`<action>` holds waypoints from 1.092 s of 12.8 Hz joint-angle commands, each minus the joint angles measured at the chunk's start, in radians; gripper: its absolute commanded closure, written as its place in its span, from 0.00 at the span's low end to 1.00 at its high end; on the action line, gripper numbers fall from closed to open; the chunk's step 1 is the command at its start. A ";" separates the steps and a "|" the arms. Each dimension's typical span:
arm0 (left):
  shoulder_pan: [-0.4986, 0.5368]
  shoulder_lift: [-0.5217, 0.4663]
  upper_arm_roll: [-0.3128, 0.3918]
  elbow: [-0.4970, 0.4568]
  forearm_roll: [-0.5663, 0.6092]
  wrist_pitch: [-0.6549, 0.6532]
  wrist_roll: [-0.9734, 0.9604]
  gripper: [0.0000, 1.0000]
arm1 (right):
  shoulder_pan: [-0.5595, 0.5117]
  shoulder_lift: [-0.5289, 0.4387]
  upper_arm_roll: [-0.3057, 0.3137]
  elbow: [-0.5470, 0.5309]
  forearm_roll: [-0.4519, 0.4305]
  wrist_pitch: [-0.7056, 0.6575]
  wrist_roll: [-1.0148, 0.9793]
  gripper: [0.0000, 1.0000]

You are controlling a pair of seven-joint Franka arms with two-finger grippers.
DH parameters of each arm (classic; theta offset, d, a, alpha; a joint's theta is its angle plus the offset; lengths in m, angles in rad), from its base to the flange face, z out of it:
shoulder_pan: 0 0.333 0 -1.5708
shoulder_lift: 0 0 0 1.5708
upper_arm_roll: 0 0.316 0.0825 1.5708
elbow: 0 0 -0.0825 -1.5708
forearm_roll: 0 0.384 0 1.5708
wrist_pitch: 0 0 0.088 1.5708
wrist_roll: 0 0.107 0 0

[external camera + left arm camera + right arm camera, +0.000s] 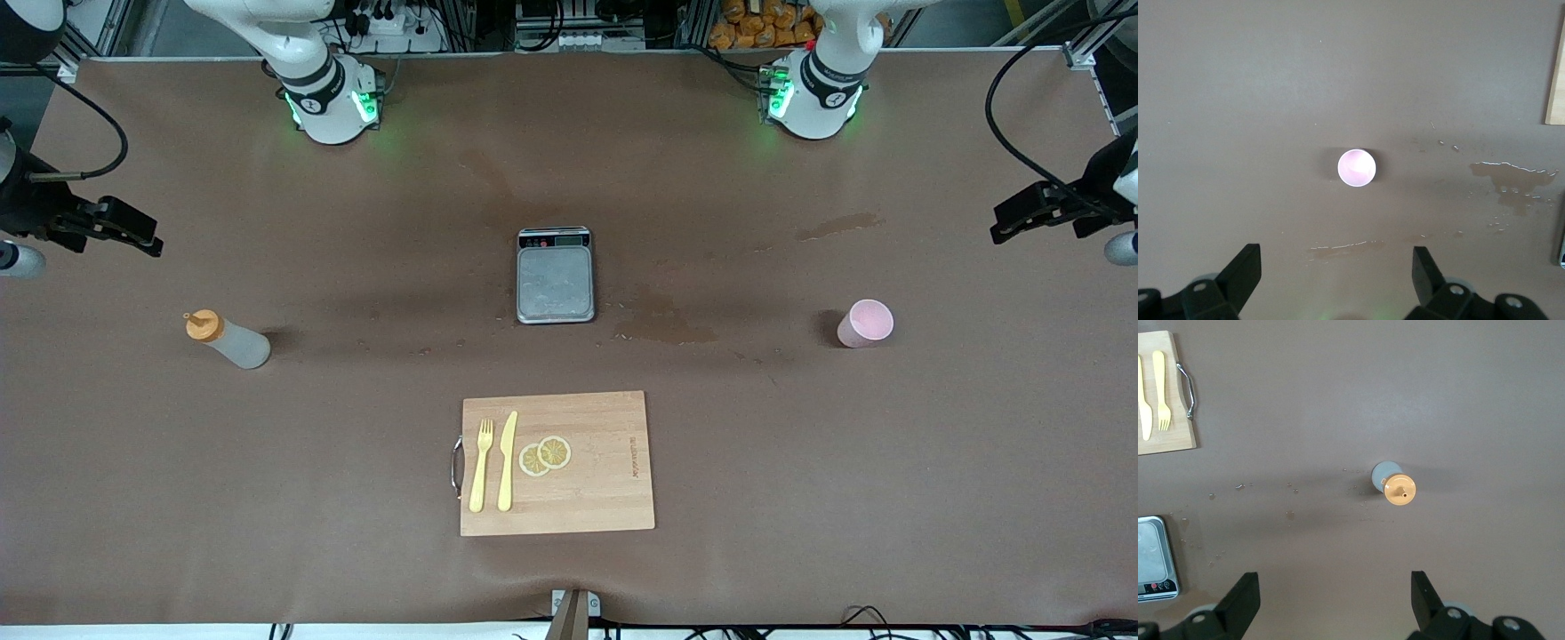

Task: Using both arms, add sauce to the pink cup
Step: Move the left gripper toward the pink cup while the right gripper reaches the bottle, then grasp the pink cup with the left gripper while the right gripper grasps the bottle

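Sauce point(228, 340) standing at mid-left of frame, pink cup point(864, 323) at mid-right, both untouched on bench point(356, 498). Left hand point(1336, 273) and right hand point(1335, 597) open, empty, high. Everything left to do.

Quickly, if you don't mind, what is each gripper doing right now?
Left gripper: open, empty, high above the pink cup.
Right gripper: open, empty, high above the sauce.
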 commanded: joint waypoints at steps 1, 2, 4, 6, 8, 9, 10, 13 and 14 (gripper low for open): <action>0.010 0.048 -0.005 -0.005 0.018 -0.016 0.018 0.00 | -0.014 0.013 0.001 0.011 0.002 -0.011 0.015 0.00; 0.024 0.067 -0.002 -0.019 0.018 -0.013 0.016 0.00 | -0.015 0.022 0.000 0.011 0.004 -0.012 0.017 0.00; 0.055 0.104 -0.002 -0.080 0.010 0.030 0.016 0.00 | -0.037 0.047 0.000 0.012 0.004 -0.011 0.009 0.00; 0.076 0.099 -0.001 -0.204 0.012 0.163 0.016 0.00 | -0.040 0.068 0.000 0.012 0.003 -0.009 0.000 0.00; 0.081 0.101 -0.001 -0.318 0.018 0.278 0.016 0.00 | -0.038 0.108 0.000 0.029 -0.013 -0.006 -0.099 0.00; 0.082 0.095 0.001 -0.374 0.020 0.348 0.014 0.00 | -0.040 0.119 -0.002 0.035 -0.016 -0.002 -0.132 0.00; 0.084 0.090 0.001 -0.437 0.020 0.419 0.007 0.00 | -0.052 0.132 -0.003 0.039 -0.008 0.004 -0.123 0.00; 0.111 0.108 -0.001 -0.554 0.020 0.612 -0.002 0.00 | -0.124 0.186 -0.003 0.037 0.022 0.020 -0.033 0.00; 0.116 0.133 -0.001 -0.571 0.020 0.666 -0.004 0.00 | -0.133 0.203 -0.003 0.037 0.032 0.008 0.033 0.00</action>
